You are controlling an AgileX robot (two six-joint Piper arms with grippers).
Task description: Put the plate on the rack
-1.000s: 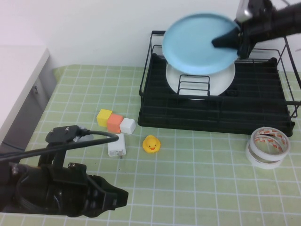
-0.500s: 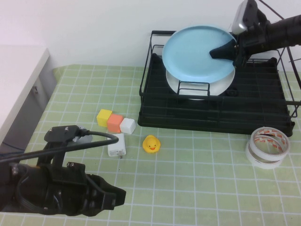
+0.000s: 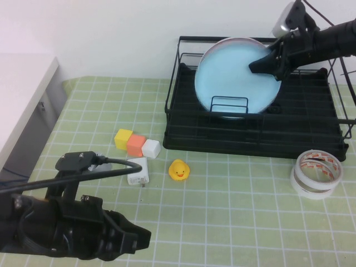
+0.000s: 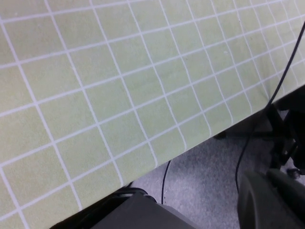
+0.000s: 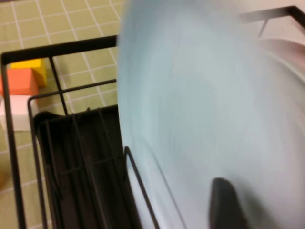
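Observation:
The light blue plate [image 3: 233,72] stands nearly upright in the black wire rack [image 3: 250,147], at its back left, its lower edge behind a small wire loop. My right gripper [image 3: 262,63] reaches in from the upper right and is opening at the plate's upper right rim. In the right wrist view the plate [image 5: 200,109] fills most of the picture, with one dark finger [image 5: 224,202] across its face and the rack's wires [image 5: 47,47] beside it. My left gripper [image 3: 139,236] hangs high above the table at the near left, far from the rack.
Yellow [image 3: 123,137], orange [image 3: 136,144] and white [image 3: 151,148] blocks, a white charger [image 3: 137,171] and a yellow rubber duck [image 3: 178,169] lie in front of the rack's left end. Tape rolls [image 3: 317,173] sit at the right. A white cabinet [image 3: 22,89] stands at the far left.
The right gripper has lowered the blue plate and tipped it from slanted above the rack to nearly upright in it, covering the white plate behind. The left arm has barely moved.

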